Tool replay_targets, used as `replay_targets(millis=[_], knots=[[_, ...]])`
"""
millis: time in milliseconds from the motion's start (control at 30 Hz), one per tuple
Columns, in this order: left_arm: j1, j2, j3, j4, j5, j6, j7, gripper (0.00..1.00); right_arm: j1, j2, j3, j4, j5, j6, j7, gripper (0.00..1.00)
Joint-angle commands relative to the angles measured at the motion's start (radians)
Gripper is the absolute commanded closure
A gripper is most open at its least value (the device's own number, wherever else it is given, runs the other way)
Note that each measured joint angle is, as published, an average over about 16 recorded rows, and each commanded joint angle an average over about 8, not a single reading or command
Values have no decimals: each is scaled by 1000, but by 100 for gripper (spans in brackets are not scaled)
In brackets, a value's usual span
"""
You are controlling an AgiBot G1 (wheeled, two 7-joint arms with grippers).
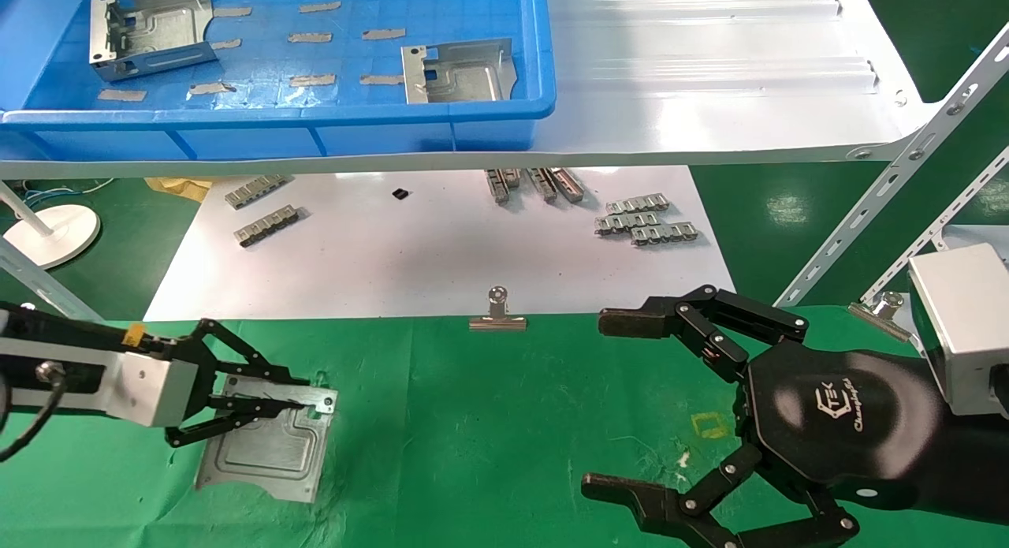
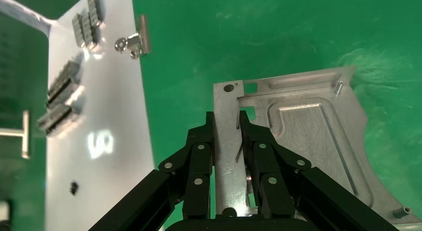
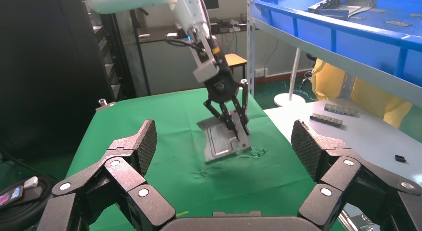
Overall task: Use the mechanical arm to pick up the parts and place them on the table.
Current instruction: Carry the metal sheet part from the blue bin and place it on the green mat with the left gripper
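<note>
Left claw (image 1: 303,402) clenched on one part (image 1: 268,445), tilted onto the green bench (image 1: 489,438) near its left edge; two parts (image 1: 150,31) wait in the blue bin (image 1: 544,59); right claw (image 1: 623,406) hangs released.

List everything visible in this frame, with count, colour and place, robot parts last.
held part: one, silvery, tilted on the green table, pinched at its edge
parts in bin: two, silvery, inside the blue bin on the white shelf
toothed strips: several, grey, on the white sheet under the shelf
binder clips: two seen, silver, at the cloth's far edge
yellow mark: one, on the cloth
left gripper: black, shut on the held part's folded edge
right gripper: black, open, above the cloth at the robot's right
</note>
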Motion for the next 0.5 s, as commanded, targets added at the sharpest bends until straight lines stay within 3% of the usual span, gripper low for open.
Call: replay_targets(millis=[33,267,500], knots=[[16,18,6,52,1,1,34,50,0,0,0,0,0,0,0,0],[23,57,14,178,10,-35,84,0,0,0,0,0,0,0,0,0],[17,78,8,251,-2,-17,109,0,0,0,0,0,0,0,0,0]])
